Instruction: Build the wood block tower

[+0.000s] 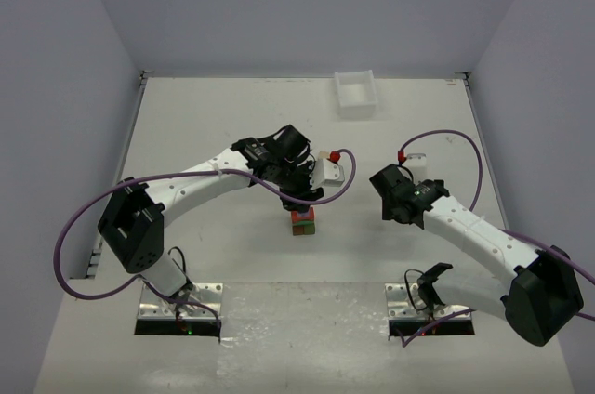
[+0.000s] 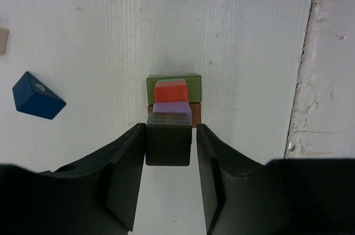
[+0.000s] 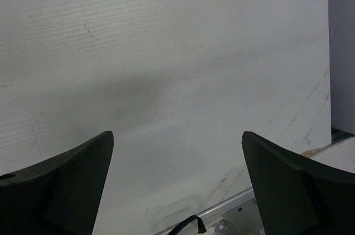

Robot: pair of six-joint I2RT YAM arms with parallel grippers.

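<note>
My left end effector (image 2: pixel 171 131) hangs straight above the narrow tower of painted wood blocks (image 1: pixel 303 220), fingers flanking its dark olive top cube (image 2: pixel 168 146); pinching or loose, I cannot tell.

Tower (image 2: pixel 171 90) upright, olive block (image 2: pixel 168 145) topmost; blue wedge (image 2: pixel 36 96) lying apart.

From high behind the near edge of the bench (image 1: pixel 214 124) we look down over all of it, the tower (image 1: pixel 302 220) central; our left wrist view peers down close above that same tower, our right wrist view skims bench surface to the tower's right.
</note>
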